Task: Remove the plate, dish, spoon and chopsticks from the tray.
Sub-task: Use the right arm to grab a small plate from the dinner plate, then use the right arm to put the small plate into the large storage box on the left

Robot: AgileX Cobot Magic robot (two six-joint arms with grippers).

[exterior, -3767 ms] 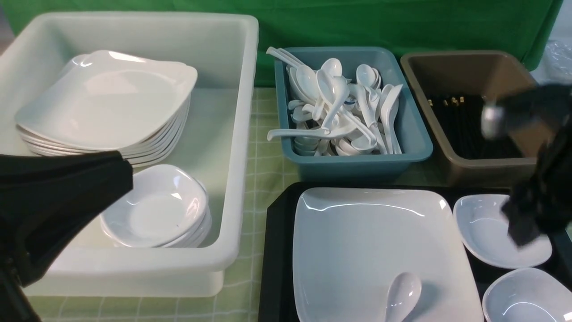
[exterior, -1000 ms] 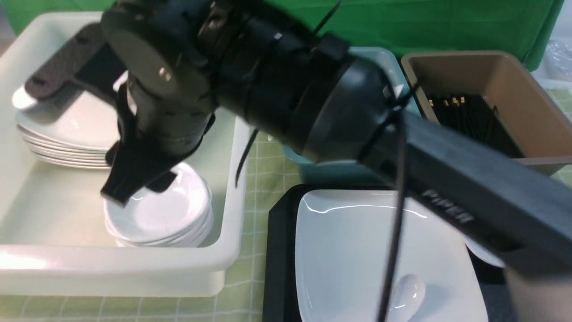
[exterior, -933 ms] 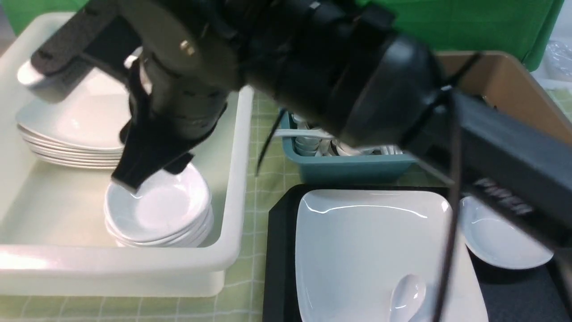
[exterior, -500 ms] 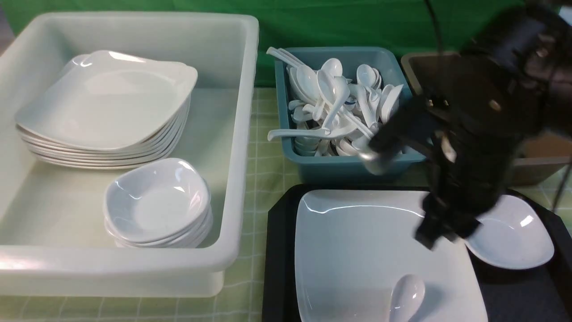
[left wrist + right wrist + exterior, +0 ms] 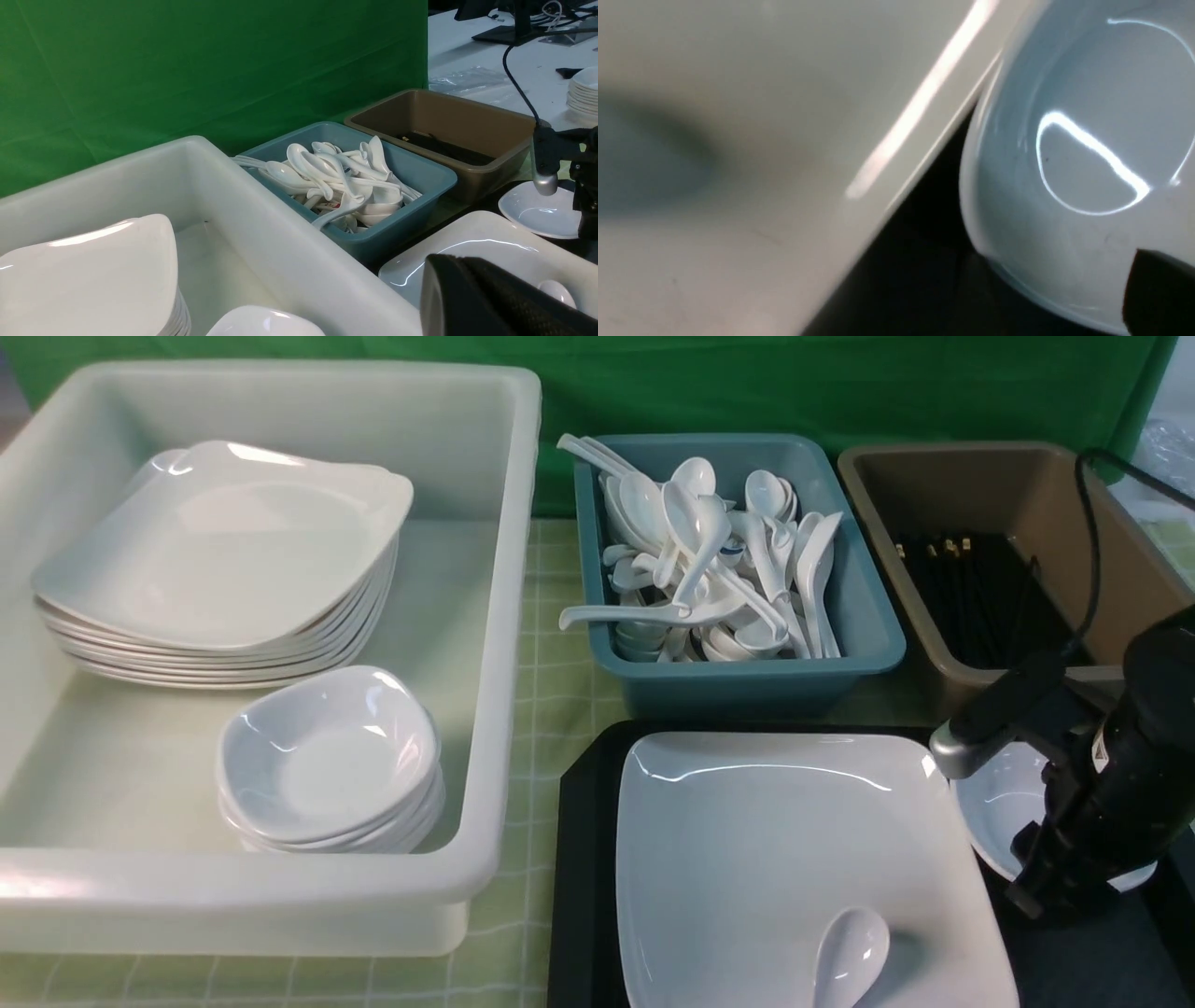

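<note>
The right hand [image 5: 1036, 887] hangs low over the dish [image 5: 1004, 801] on the tray [image 5: 579, 859], just beside the plate [image 5: 775, 840] — it is open wide — so clearing the dish looks the step under way, and next it likely must straddle the rim and close.

A large white bin [image 5: 280, 887] fills the left of the desk. A stack of white square plates [image 5: 224, 551] sits at its far left, and a shorter stack of small white bowls [image 5: 327, 765] sits nearer, just right of it. To the right, across a strip of green checked cloth [image 5: 551, 691], stands a teal bin [image 5: 747, 667] heaped with white soup spoons [image 5: 709, 560]. Just right of that stands a brown bin [image 5: 980, 485] with black sticks [image 5: 971, 597] on its floor. A green backdrop [image 5: 747, 383] hangs behind all three.
</note>
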